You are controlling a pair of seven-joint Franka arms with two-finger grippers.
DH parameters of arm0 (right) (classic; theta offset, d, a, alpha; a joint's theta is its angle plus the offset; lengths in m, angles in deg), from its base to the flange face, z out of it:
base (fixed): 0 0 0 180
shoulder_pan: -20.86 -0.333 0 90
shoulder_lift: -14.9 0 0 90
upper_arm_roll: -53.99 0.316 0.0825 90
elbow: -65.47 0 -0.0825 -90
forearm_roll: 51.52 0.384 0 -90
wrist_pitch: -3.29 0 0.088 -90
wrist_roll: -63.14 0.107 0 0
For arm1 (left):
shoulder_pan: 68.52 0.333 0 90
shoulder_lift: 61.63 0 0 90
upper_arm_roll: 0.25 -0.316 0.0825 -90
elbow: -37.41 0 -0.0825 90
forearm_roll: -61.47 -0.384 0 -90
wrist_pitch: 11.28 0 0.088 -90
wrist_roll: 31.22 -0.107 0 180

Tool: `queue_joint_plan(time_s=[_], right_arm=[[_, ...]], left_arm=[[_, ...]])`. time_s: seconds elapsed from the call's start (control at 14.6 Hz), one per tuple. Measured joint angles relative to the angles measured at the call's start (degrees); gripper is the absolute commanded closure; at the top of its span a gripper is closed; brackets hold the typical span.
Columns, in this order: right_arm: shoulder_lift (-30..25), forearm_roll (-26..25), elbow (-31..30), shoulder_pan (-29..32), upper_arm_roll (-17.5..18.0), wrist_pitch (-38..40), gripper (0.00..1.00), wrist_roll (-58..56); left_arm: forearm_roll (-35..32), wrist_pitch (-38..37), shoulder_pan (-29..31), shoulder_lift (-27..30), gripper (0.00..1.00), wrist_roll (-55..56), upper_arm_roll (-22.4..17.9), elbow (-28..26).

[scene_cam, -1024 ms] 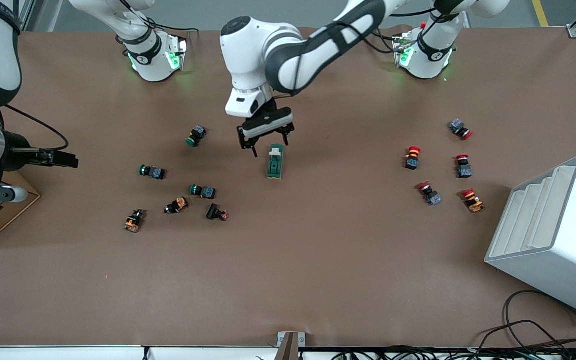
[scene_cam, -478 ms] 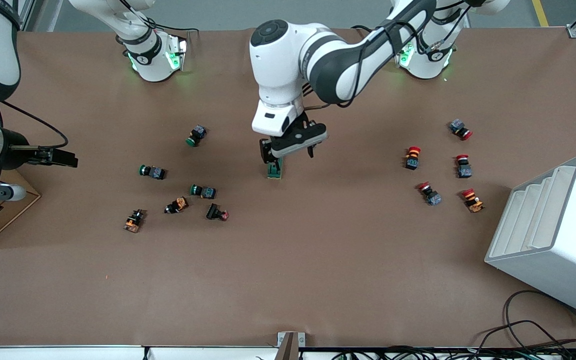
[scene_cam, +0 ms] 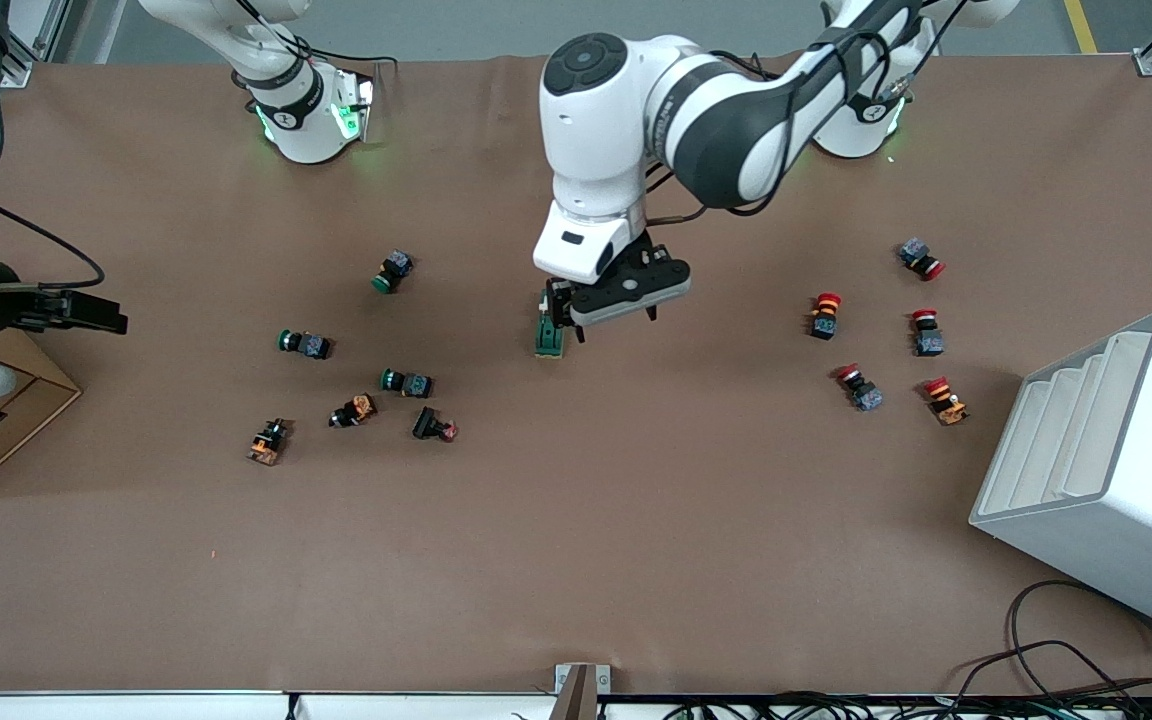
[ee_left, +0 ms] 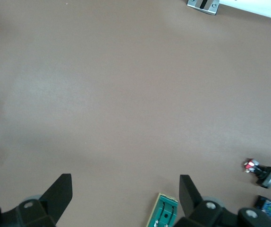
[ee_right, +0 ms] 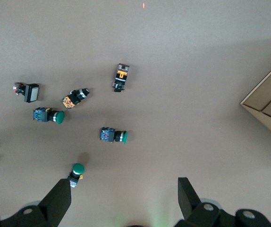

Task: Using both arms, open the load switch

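You have the left gripper (scene_cam: 603,315) spread wide, high over the brown table (scene_cam: 636,520), the small dark-green rectangular load switch (scene_cam: 548,336) just inside one fingertip, while the right gripper (ee_right: 123,201) waits, equally wide, near the table's end.

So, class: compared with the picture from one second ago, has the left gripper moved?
Yes. Judged against the load switch, which has stayed put, the left gripper has shifted toward the left arm's end of the table, open above it.
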Motion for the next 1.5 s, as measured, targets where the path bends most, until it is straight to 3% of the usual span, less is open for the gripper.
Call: queue_joint_plan(time_s=[0.34,0.61,0.89,1.09,1.23,1.5], right_arm=[[0.0,-1.0,1.9,0.0,0.5,0.6,0.0,-0.3],[0.0,-1.0,4.1,0.7,0.4,3.3,0.0,-0.9],[-0.1,-1.0,4.4,1.0,0.4,7.1,0.0,-1.3],[-1.1,-0.7,4.4,1.2,0.4,8.6,0.0,-1.3],[-2.7,0.5,3.1,2.2,0.4,8.9,0.0,-1.4],[-8.9,1.0,-3.1,2.7,0.7,6.6,0.0,-1.9]], left_arm=[[1.4,-0.2,7.0,1.3,0.0,-8.8,0.1,1.1],[5.5,-1.3,12.0,6.8,0.0,-17.8,-1.1,2.1],[17.9,-2.8,12.5,14.1,0.0,-39.1,-13.7,1.4],[23.3,-4.2,13.1,19.9,0.0,-54.5,-21.5,-3.1],[24.9,-8.3,13.7,23.9,0.0,-61.4,-24.5,-5.5],[27.0,-16.0,17.6,29.6,0.0,-69.3,-25.7,-7.0]])
